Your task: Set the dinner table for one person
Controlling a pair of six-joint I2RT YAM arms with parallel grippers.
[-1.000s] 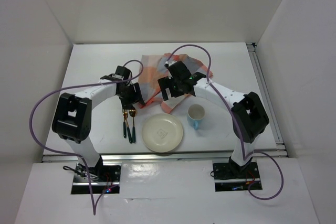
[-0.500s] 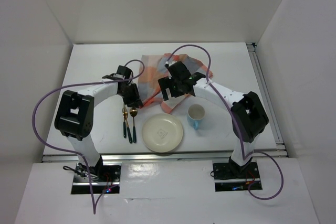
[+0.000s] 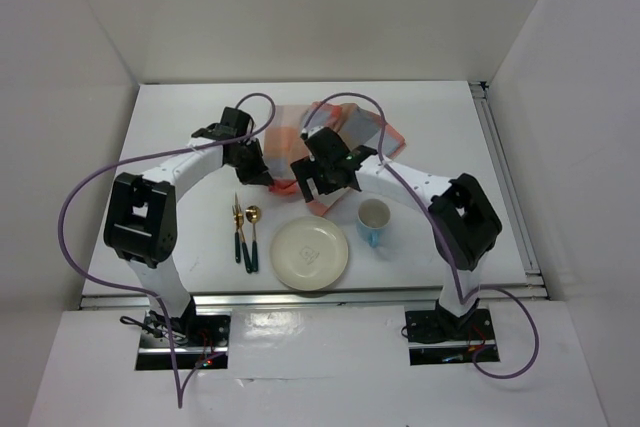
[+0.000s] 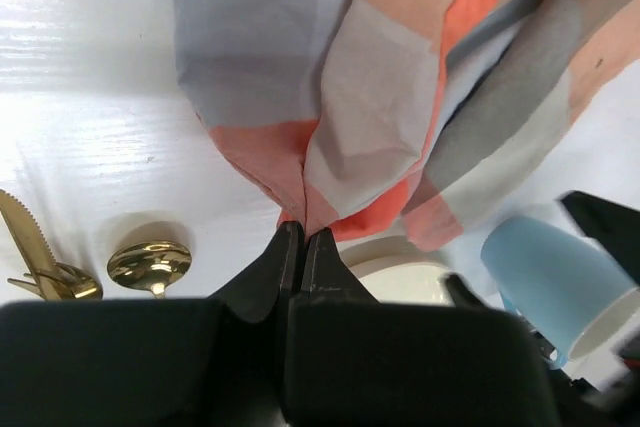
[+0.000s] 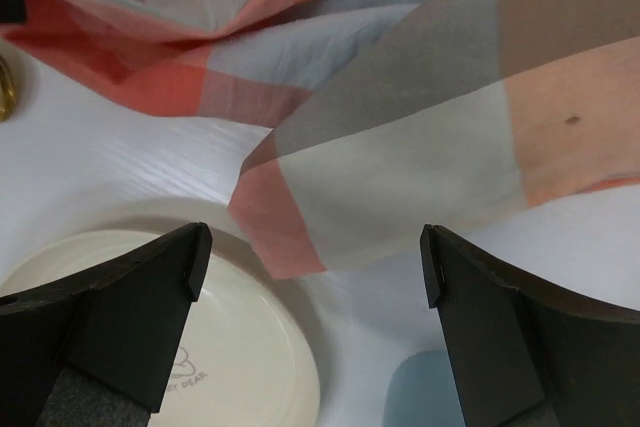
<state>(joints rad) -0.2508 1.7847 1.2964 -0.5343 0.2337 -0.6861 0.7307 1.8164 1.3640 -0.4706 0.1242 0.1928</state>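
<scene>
An orange and blue-grey checked cloth [image 3: 372,127] lies crumpled at the back middle of the white dinner table [image 3: 180,127]. My left gripper [image 3: 264,173] is shut on a bunched near-left corner of the cloth [image 4: 400,97], its fingertips [image 4: 303,234] pinched together on the orange edge. My right gripper [image 3: 318,183] hovers open over the cloth's near edge [image 5: 400,137], with nothing between its fingers [image 5: 315,252]. A cream plate [image 3: 310,253] sits near the front edge, and a blue cup [image 3: 373,219] stands to its right.
A gold-headed, green-handled fork, knife and spoon [image 3: 245,237] lie side by side left of the plate. The spoon bowl [image 4: 150,262] and knife blade [image 4: 30,242] show in the left wrist view. White walls enclose the table, and a metal rail [image 3: 505,187] runs along its right edge.
My left gripper went from open to shut on the cloth's corner and shifted away from the cutlery toward the back. My right gripper slid slightly left and nearer, still open.
</scene>
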